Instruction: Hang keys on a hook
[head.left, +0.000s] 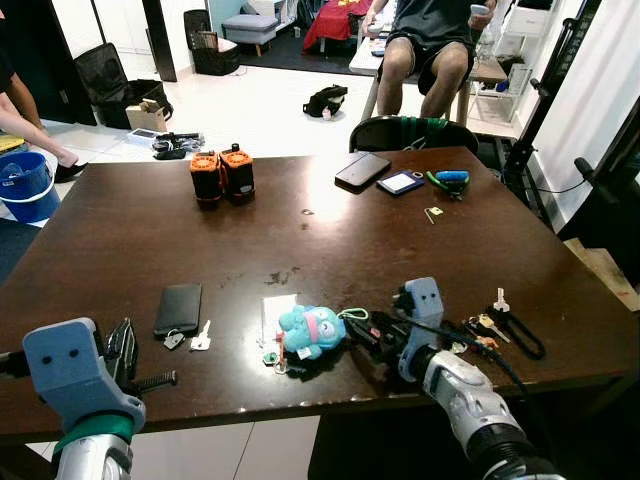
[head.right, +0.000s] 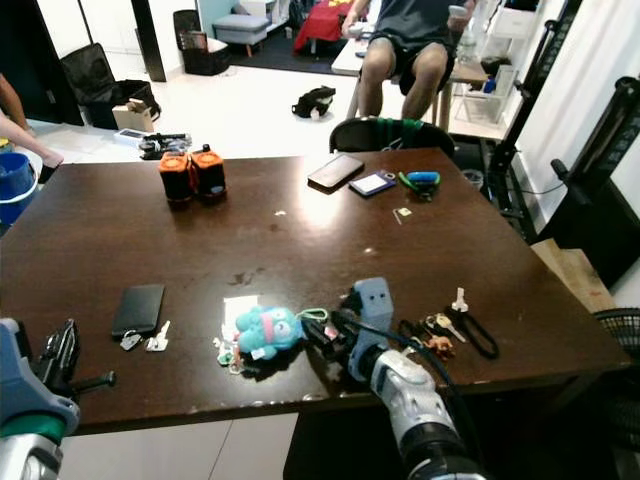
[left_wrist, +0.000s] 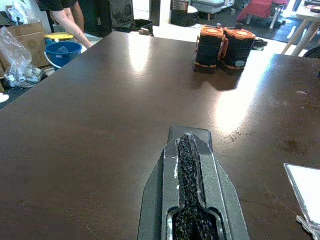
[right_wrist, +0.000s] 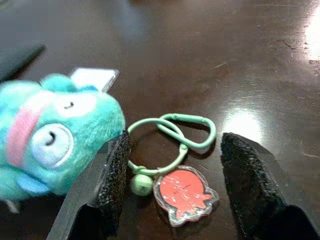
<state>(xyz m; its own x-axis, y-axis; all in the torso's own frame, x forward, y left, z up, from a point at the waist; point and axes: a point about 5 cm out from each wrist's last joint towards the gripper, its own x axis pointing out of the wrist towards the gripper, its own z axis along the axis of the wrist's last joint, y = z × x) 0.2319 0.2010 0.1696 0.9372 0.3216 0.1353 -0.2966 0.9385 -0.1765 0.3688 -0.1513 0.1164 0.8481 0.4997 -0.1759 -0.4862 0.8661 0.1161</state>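
We see the teal plush toy keychain (head.left: 310, 332) lying near the front edge of the dark brown wooden surface (head.left: 330, 240), and we place everything else from it. Its mint-green ring and carabiner clip (right_wrist: 175, 134), with a small green bead and a red flat charm (right_wrist: 185, 192), lie flat on the surface on the toy's right side. The right pincer (head.left: 368, 338) rests just beside the toy on that same side, released: its two black padded fingers (right_wrist: 114, 185) stand apart, with the ring, clip and charm between them and one finger touching the plush. A white card (head.left: 278, 306) lies just behind the toy. To the toy's left are a black rectangular phone (head.left: 178, 308) and a small silver key (head.left: 201, 340) beside it. Farther right of the toy, past the right pincer, lies a bunch of keys on a black loop strap (head.left: 505, 325). Well behind the toy stand two orange-and-black cylinders (head.left: 222, 175) side by side. The left pincer (left_wrist: 189, 200) hovers at the front left corner, well apart from the toy, its fingers clenched together on nothing. A seated person's legs (head.left: 425, 65) show beyond the far edge.
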